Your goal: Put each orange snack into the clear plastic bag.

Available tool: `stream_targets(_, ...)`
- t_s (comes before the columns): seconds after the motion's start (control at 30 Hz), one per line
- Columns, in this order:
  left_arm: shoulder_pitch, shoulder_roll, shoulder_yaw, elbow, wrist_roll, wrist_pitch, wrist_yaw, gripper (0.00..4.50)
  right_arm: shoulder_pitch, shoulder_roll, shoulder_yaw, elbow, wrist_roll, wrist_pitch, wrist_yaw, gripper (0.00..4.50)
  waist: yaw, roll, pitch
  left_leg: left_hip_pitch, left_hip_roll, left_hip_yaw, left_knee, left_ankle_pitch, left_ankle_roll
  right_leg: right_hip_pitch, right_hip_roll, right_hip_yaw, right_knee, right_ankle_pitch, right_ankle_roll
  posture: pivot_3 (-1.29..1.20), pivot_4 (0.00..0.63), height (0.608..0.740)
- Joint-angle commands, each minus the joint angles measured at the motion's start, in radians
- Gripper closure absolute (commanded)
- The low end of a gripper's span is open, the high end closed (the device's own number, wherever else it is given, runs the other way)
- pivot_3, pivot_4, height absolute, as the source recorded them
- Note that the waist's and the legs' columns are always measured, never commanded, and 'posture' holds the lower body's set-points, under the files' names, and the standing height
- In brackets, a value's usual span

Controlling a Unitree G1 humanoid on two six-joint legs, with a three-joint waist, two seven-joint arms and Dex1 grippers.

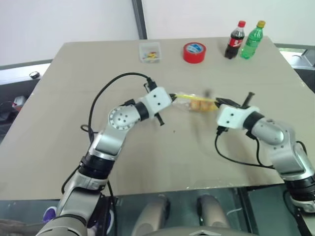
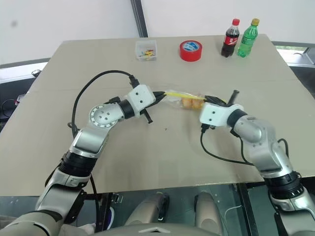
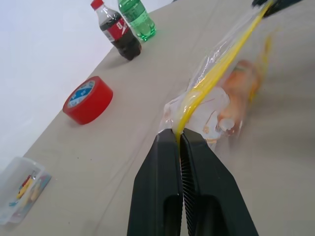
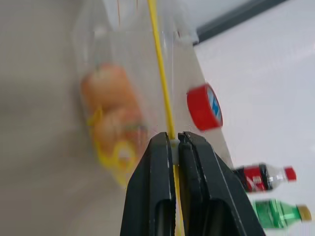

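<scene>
The clear plastic bag point(image 1: 189, 100) hangs stretched between my two grippers just above the middle of the table. Its yellow strip point(image 3: 224, 61) runs taut from one gripper to the other. Two orange snacks point(image 1: 199, 104) sit side by side inside the bag, seen through the plastic in the right wrist view point(image 4: 110, 105). My left gripper point(image 3: 179, 135) is shut on the strip's left end. My right gripper point(image 4: 174, 138) is shut on the strip's right end.
At the table's far edge stand a red tape roll point(image 1: 194, 52), a cola bottle point(image 1: 236, 40) and a green bottle point(image 1: 252, 40). A small clear box point(image 1: 149, 51) of colourful bits lies left of the tape. Black cables loop from both wrists.
</scene>
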Motion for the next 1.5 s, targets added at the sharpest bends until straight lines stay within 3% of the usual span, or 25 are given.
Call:
stream_targets(0.03, 0.003, 0.046, 0.091, 0.027, -0.003, -0.020, 0.025, 4.50, 0.018, -0.054, -0.109, 0.038, -0.011, 0.041, -0.033, 4.39, 0.000, 0.000, 0.000, 0.000, 0.000, 0.000, 0.000, 0.000, 0.000, 0.000, 0.000, 0.000, 0.000, 0.000, 0.000, 0.00, 0.150, 0.740)
stream_targets(0.43, -0.016, 0.069, 0.102, 0.084, -0.011, -0.065, 0.028, 4.50, -0.017, -0.088, -0.119, 0.075, 0.006, 0.071, -0.036, 4.39, 0.000, 0.000, 0.000, 0.000, 0.000, 0.000, 0.000, 0.000, 0.000, 0.000, 0.000, 0.000, 0.000, 0.000, 0.000, 0.00, 0.150, 0.740)
stream_targets(0.63, -0.148, 0.049, 0.104, 0.273, -0.004, -0.131, 0.059, 4.50, -0.162, -0.091, -0.084, 0.230, -0.010, 0.039, -0.078, 4.39, 0.001, 0.000, 0.000, 0.000, 0.000, 0.000, 0.000, 0.000, 0.000, 0.000, 0.000, 0.000, 0.000, 0.000, 0.000, 0.00, 0.150, 0.740)
stream_targets(0.73, -0.269, 0.060, 0.113, 0.447, 0.019, -0.229, 0.105, 4.50, -0.319, -0.103, -0.049, 0.399, -0.058, -0.002, -0.158, 4.39, -0.003, 0.000, 0.000, 0.000, 0.000, 0.001, 0.000, 0.000, 0.000, 0.000, 0.000, 0.000, 0.000, 0.000, 0.000, 0.00, 0.150, 0.740)
stream_targets(0.83, -0.324, 0.069, 0.124, 0.521, 0.014, -0.313, 0.122, 4.50, -0.379, -0.123, -0.042, 0.459, -0.060, -0.047, -0.207, 4.39, -0.004, -0.001, 0.001, -0.001, 0.000, 0.001, 0.000, 0.000, 0.000, -0.001, -0.001, 0.000, 0.000, 0.000, 0.000, 0.00, 0.150, 0.740)
stream_targets(1.03, -0.192, 0.076, 0.119, 0.359, -0.078, -0.333, 0.018, 4.50, -0.212, -0.127, -0.121, 0.265, 0.067, 0.029, -0.117, 4.39, -0.006, -0.001, 0.000, -0.004, 0.000, 0.000, -0.003, 0.000, 0.001, -0.002, -0.002, -0.001, -0.005, 0.000, 0.000, 0.00, 0.150, 0.740)
stream_targets(1.2, 0.084, 0.077, 0.073, 0.117, -0.074, -0.234, -0.018, 4.50, 0.090, -0.108, -0.154, -0.004, 0.195, 0.166, 0.008, 4.39, -0.017, 0.000, 0.000, -0.017, -0.001, -0.002, 0.005, -0.001, 0.001, -0.014, -0.003, -0.002, 0.001, 0.000, 0.000, 0.00, 0.150, 0.740)
stream_targets(1.23, 0.125, 0.082, 0.063, 0.086, -0.073, -0.228, -0.034, 3.97, 0.122, -0.109, -0.159, -0.029, 0.209, 0.182, 0.017, 4.50, -0.019, 0.001, 0.000, -0.016, -0.001, -0.001, 0.007, -0.001, 0.001, -0.014, -0.002, -0.002, 0.002, 0.000, 0.000, 0.00, 0.150, 0.740)
stream_targets(1.27, 0.160, 0.084, 0.062, 0.053, -0.086, -0.208, -0.050, 3.78, 0.146, -0.102, -0.171, -0.053, 0.229, 0.204, 0.021, 3.75, -0.020, 0.001, 0.000, -0.016, -0.001, -0.001, 0.009, -0.001, 0.001, -0.013, -0.002, -0.001, 0.003, 0.000, 0.000, 0.00, 0.150, 0.740)
stream_targets(1.33, 0.209, 0.086, 0.080, -0.004, -0.137, -0.141, -0.077, 3.07, 0.183, -0.096, -0.198, -0.091, 0.272, 0.239, 0.043, 3.22, -0.019, 0.002, 0.000, -0.013, -0.001, 0.000, 0.012, -0.001, 0.002, -0.010, -0.001, 0.000, 0.006, 0.002, 0.001, 0.00, 0.150, 0.740)
stream_targets(1.43, 0.282, 0.118, 0.144, -0.083, -0.244, -0.034, -0.125, 1.80, 0.258, -0.094, -0.272, -0.133, 0.371, 0.268, 0.104, 1.89, -0.013, 0.003, 0.001, 0.002, -0.001, 0.000, 0.009, -0.004, 0.006, 0.005, -0.001, -0.001, 0.004, 0.002, 0.001, 0.00, 0.150, 0.740)
stream_targets(1.5, 0.335, 0.154, 0.201, -0.132, -0.328, 0.037, -0.170, 0.77, 0.321, -0.106, -0.347, -0.148, 0.430, 0.277, 0.143, 0.76, -0.010, 0.003, 0.001, 0.005, 0.000, -0.001, 0.006, -0.004, 0.006, 0.008, 0.000, -0.002, 0.001, 0.002, 0.001, 0.00, 0.150, 0.740)
